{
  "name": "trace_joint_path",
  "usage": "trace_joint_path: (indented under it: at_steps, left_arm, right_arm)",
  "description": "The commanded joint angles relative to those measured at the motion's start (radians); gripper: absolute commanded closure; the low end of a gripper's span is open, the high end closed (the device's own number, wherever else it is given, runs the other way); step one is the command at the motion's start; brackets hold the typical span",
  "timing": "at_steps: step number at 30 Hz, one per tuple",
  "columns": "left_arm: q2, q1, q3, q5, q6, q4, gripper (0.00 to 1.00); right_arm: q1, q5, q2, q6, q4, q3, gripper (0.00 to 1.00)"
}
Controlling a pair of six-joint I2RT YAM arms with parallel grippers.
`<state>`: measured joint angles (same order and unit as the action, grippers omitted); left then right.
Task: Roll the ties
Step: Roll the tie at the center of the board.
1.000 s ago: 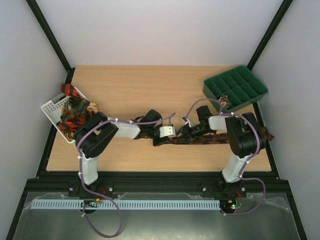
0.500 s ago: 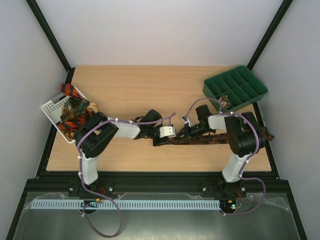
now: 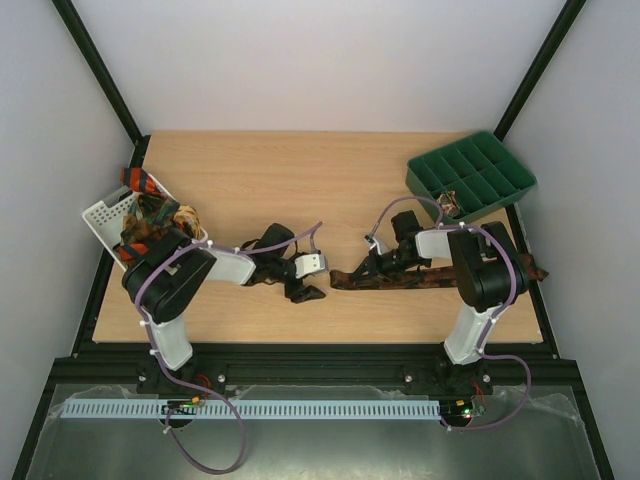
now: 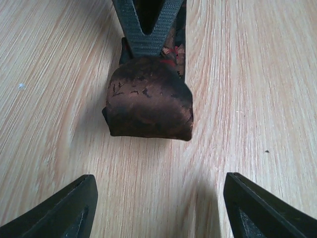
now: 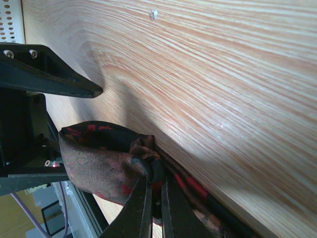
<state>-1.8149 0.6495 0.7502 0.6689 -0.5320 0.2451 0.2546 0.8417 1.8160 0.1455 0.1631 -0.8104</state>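
Observation:
A dark brown tie with reddish specks lies across the table's near right part. Its left end is folded over into a short flap. My right gripper is shut on that end; in the right wrist view its closed fingers pinch the bunched fabric. My left gripper is open and empty, just left of the tie's end and apart from it. Its two fingertips frame bare wood in front of the flap. Other ties, orange-and-black striped and tan-gold, are piled in the basket.
A white slotted basket stands at the left edge. A green compartment tray stands at the back right, with a small brownish bundle in a near compartment. The tie's right end hangs over the table's right edge.
My left gripper has drawn back to the left, away from the tie's end, and now stands open and apart from it. The right gripper still holds the tie's left end.

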Motion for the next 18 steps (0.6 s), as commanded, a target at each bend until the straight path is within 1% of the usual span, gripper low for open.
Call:
trace_joint_path:
  at_steps: [1,4,7,10,13,16,18]
  left_arm:
    - [-0.031,0.004,-0.028,0.055,0.049,0.1,0.27]
    - [-0.06,0.007,-0.054,0.076,0.105,0.233,0.27]
    - [-0.094,0.019,-0.065,0.057,0.142,0.33,0.27]
    - [-0.121,0.022,-0.06,0.05,0.168,0.377,0.29]
    - [-0.129,0.027,-0.055,0.058,0.165,0.39,0.33]
    - [-0.121,0.03,-0.052,0.074,0.159,0.393,0.41]
    - [-0.109,0.032,-0.049,0.095,0.165,0.398,0.51]
  right_arm:
    - [0.0,-0.13,0.051,-0.017,0.057,0.012,0.99]
    - [-0.001,-0.13,0.049,-0.017,0.059,0.015,0.99]
    - [0.0,-0.129,0.047,-0.019,0.06,0.019,0.99]
    - [0.0,-0.129,0.045,-0.02,0.061,0.019,0.99]
    - [-0.001,-0.129,0.052,-0.023,0.06,0.018,0.99]
    - [0.0,-0.125,0.062,-0.021,0.062,0.017,0.99]
    - [0.0,-0.124,0.066,-0.022,0.061,0.016,0.99]
